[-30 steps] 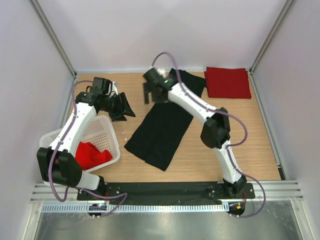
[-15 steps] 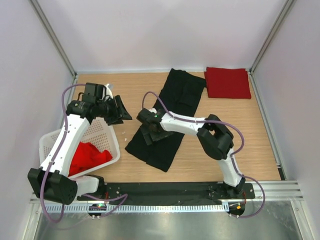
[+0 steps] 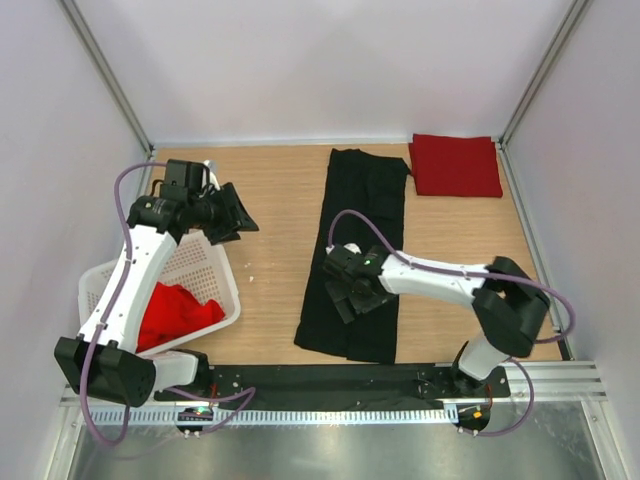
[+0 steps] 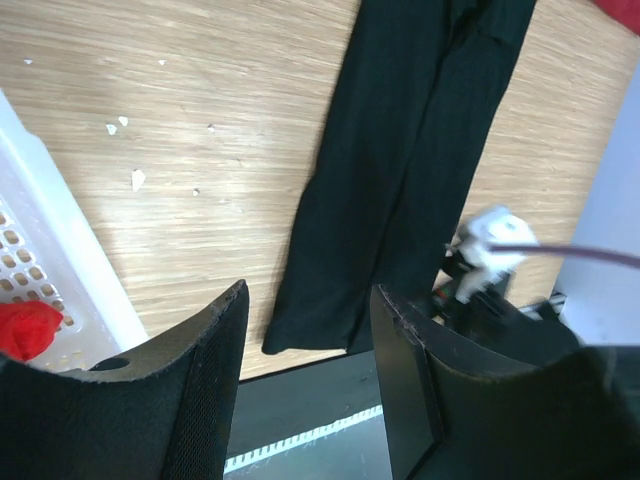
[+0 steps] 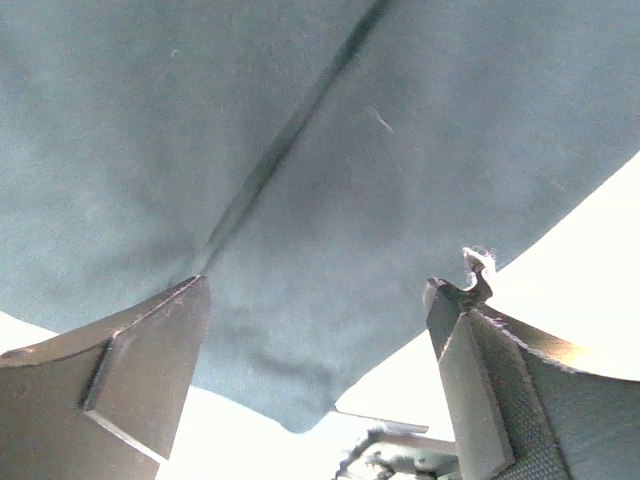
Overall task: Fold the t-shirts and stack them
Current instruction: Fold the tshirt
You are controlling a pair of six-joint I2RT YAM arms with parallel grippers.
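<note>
Step in hand: folding the black t-shirt [image 3: 365, 215]. It is already doubled lengthwise into a long strip, so I judge the crosswise fold comes next.
Black t-shirt: flat on the table [image 3: 275, 200], running from 12 o'clock to 6 o'clock just right of centre.
Right end effector [image 3: 352, 290]: low over the 6 o'clock half of the strip with its jaws spread wide and nothing between them (the wrist view shows only dark cloth beyond the fingers; I cannot tell whether they touch it).
Left end effector [image 3: 228, 212]: open and empty, raised at about 10 o'clock, above the far rim of the basket [image 3: 205, 262].
Other shirts: a folded red t-shirt [image 3: 455, 165] in the 1 o'clock corner, just beside the black one's far end; a crumpled red t-shirt [image 3: 172, 310] in the basket at 8 o'clock.
Next move calls for: pinching one short end of the strip, probably with both arms, and carrying it over the other end without skewing the edges.
Changed from a second ago: the strip lay slanted towards 7 o'clock and now lies nearly straight; the right arm has swept from its far end to the near half.
</note>
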